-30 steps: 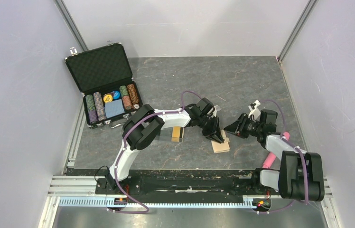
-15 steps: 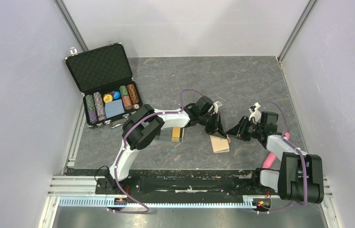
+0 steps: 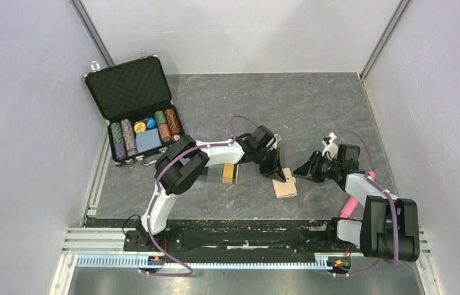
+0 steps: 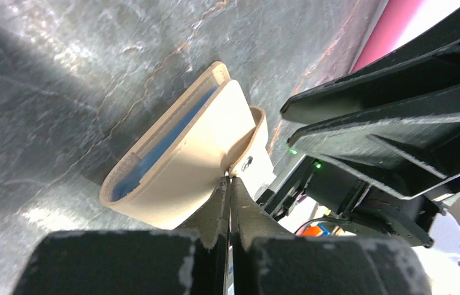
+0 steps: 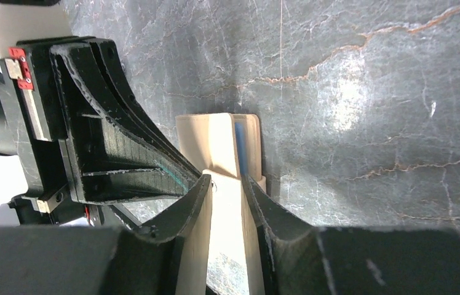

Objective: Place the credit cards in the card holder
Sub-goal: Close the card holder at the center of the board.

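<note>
The tan card holder (image 3: 286,186) lies on the table between my two grippers. In the left wrist view its flap (image 4: 184,166) bulges open and shows the blue lining (image 4: 157,146). My left gripper (image 4: 229,179) is shut and pinches the flap's edge by the snap tab (image 4: 258,161); it also shows in the top view (image 3: 278,174). My right gripper (image 5: 227,184) is part open just right of the card holder's upper edge and grips nothing. The gold-orange card (image 3: 229,173) lies left of the card holder with a black card edge (image 3: 237,174) beside it.
An open black foam-lined case (image 3: 135,107) with poker chips stands at the back left. A clear plastic sleeve (image 3: 213,178) lies next to the cards. A pink object (image 3: 352,203) lies by the right arm's base. Grey walls close in both sides.
The left gripper swung a little away and then back left at the card holder's upper edge. The right gripper drew back slightly to the right. The card holder stays in place.
</note>
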Available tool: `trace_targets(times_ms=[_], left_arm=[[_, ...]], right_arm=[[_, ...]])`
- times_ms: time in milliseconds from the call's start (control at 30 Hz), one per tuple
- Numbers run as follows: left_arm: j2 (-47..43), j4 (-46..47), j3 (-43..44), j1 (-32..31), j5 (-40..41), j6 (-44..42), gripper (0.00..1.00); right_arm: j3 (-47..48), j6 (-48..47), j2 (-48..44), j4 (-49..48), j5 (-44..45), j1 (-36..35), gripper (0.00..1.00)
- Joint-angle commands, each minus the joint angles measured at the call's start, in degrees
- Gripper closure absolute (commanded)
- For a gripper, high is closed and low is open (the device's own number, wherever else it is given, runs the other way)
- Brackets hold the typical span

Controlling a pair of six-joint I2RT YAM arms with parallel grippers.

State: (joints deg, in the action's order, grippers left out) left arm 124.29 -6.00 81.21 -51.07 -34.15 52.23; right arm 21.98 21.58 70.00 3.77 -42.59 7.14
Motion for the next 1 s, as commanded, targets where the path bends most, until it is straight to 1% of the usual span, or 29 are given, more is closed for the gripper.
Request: trace_targets(times_ms=[0, 167, 333, 533, 567, 667, 700, 733, 833, 967], left_arm=[[-4.40, -6.72, 2.32, 0.18, 3.30, -4.69, 0.98], [-4.26, -7.29, 2.29, 0.18, 3.42, -4.55, 0.98], [-4.57, -10.14, 3.19, 0.18, 4.86, -5.55, 0.98], [-4.42, -8.55, 2.81, 0.18, 4.23, -4.91, 0.98], [-4.70, -5.97, 1.87, 0.33, 2.96, -3.77, 0.95], [-5.34, 6.39, -2.89, 0.99, -0.49, 1.92, 0.75], [-5.22, 9.75, -3.71, 1.22, -1.61, 3.52, 0.71], [-5.00, 11.14, -4.03, 1.26, -2.34, 4.28, 0.69], [-3.95, 13.11, -3.65, 1.15, -4.19, 4.91, 0.66], [-2.72, 13.35, -3.36, 1.15, -4.64, 5.47, 0.66]], right_arm=[[2.68, -0.55, 0.67, -1.97, -0.59, 0.11, 0.74], [1.81, -0.19, 1.17, -3.02, -1.68, -0.53, 0.75], [1.10, 0.24, 0.78, -3.31, -1.71, -1.96, 0.76], [0.84, 0.02, 1.43, -3.33, -0.95, -3.68, 0.78], [0.49, 0.02, 1.69, -3.33, -0.62, -3.84, 0.78], [-0.56, 0.02, 2.34, -3.33, -0.04, -4.06, 0.80], [-0.68, 0.01, 2.48, -3.32, -0.04, -4.10, 0.80], [-0.79, 0.01, 2.54, -3.33, 0.03, -4.14, 0.80], [-0.66, 0.07, 2.62, -3.33, 0.22, -4.15, 0.80], [-0.61, 0.34, 2.99, -4.82, 0.07, -4.15, 0.80]])
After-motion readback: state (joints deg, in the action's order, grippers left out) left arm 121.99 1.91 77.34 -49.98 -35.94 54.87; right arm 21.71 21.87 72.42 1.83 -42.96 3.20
